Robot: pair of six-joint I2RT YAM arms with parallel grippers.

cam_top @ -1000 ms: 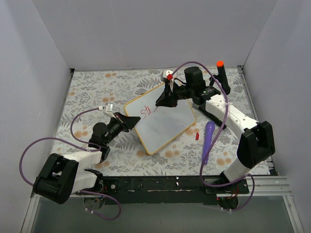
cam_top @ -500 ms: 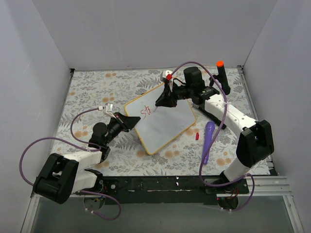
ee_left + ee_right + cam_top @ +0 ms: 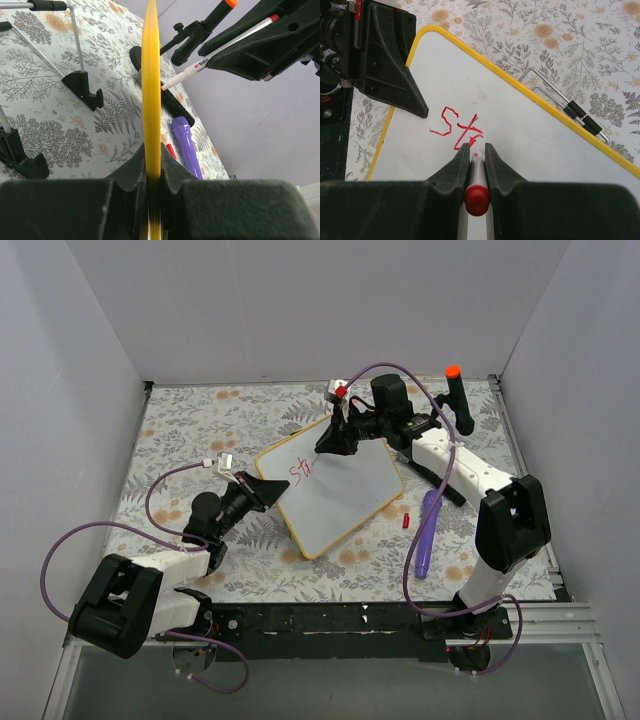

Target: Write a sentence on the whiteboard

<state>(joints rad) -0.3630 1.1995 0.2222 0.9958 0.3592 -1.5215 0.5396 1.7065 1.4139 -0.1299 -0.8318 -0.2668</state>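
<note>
The whiteboard point(image 3: 345, 495), glossy white with a yellow frame, lies tilted mid-table. My left gripper point(image 3: 278, 490) is shut on its left edge; the left wrist view shows the yellow frame point(image 3: 151, 90) edge-on between the jaws point(image 3: 151, 160). My right gripper point(image 3: 322, 452) is shut on a white marker with a red end cap point(image 3: 477, 195), its tip touching the board. The sentence point(image 3: 457, 127) is just the red letters "Str" right above the tip. The marker also shows in the left wrist view point(image 3: 200, 64).
A purple tube point(image 3: 425, 530) and a small red cap point(image 3: 406, 518) lie right of the board. A black handle with an orange tip point(image 3: 458, 395) stands at the back right. Wire stand legs with black feet point(image 3: 585, 117) stick out behind the board. White walls enclose the table.
My right gripper and the marker have shifted slightly left along the board. The left gripper and the board have not moved.
</note>
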